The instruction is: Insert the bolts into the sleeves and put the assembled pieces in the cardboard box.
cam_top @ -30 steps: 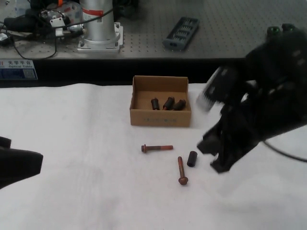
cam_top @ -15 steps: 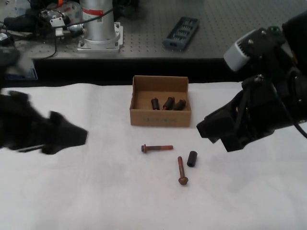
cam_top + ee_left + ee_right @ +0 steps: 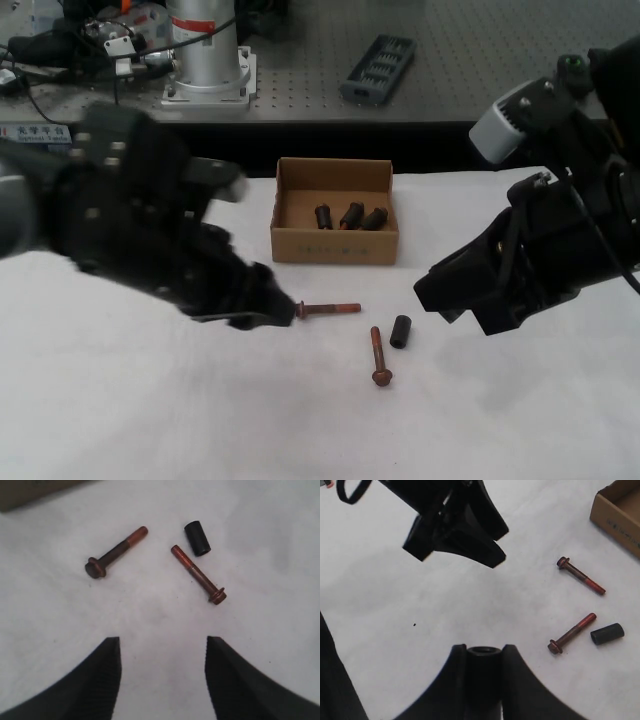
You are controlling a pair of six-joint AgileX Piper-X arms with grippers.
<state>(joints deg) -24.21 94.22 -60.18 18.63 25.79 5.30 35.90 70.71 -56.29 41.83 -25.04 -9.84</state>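
A copper-coloured flanged bolt [image 3: 379,355] is found just beside a loose black cylindrical sleeve [image 3: 400,331] on the white cloth [image 3: 150,400], with a second bolt [image 3: 328,309] nearby, before the brown cardboard box [image 3: 334,245]. Another black sleeve [image 3: 484,655] is clamped in the right gripper [image 3: 445,295]. The left gripper [image 3: 162,647] is seen with its fingers spread apart.

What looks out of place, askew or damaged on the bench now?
Nothing stands out. The far bolt, near bolt and loose sleeve lie flat on the cloth; the right pincer holds a second sleeve; the cardboard box stands upright.
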